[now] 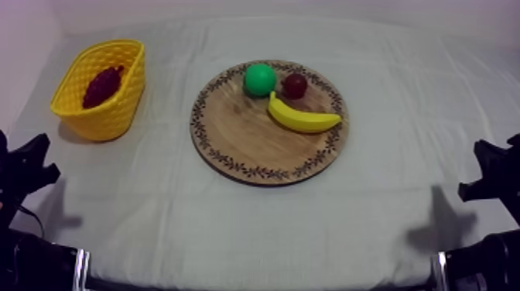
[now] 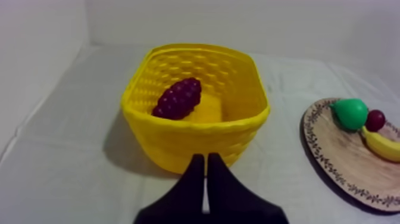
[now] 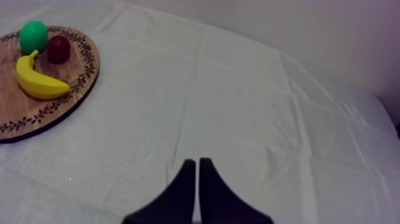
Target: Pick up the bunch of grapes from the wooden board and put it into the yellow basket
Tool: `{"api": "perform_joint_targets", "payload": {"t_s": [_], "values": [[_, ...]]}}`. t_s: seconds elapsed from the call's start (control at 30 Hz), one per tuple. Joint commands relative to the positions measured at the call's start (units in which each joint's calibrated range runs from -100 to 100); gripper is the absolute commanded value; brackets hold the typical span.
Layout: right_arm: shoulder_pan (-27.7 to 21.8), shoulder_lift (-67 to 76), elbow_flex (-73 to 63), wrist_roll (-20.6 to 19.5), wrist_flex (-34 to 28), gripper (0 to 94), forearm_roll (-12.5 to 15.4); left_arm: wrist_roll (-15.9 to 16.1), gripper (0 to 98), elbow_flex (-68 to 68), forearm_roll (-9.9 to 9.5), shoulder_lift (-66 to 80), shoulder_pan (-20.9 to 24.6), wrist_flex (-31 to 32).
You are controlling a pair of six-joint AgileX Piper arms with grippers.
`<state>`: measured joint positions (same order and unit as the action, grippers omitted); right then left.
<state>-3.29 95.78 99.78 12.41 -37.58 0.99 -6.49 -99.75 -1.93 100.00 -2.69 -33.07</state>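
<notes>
Bunch of grapes [image 2: 177, 99] inside yellow basket [image 2: 191, 142]; left end effector [image 2: 206, 158], right end effector [image 3: 197, 162] both closed together, gripping nothing.

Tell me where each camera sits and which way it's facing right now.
Top: above the table, slanting down on board and basket; left arm and right arm at lower corners.
Left wrist: on the left arm, facing the basket holding the grapes; left gripper shut.
Right wrist: on the right arm, facing cloth beside the board; right gripper shut.
Shared: all three show the board and banana.
</notes>
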Motion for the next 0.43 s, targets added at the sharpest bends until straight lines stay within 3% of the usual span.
{"api": "perform_joint_targets", "payload": {"t_s": [0.0,0.4], "values": [[0.0,0.0,0.0,0.0,0.0,0.3,0.0,-0.9,0.0,0.0,-0.04,0.0,0.0,0.0],[0.0,0.0,0.0,0.0,0.0,0.3,0.0,-1.4,0.0,0.0,-0.09,0.0,0.0,0.0]]}}
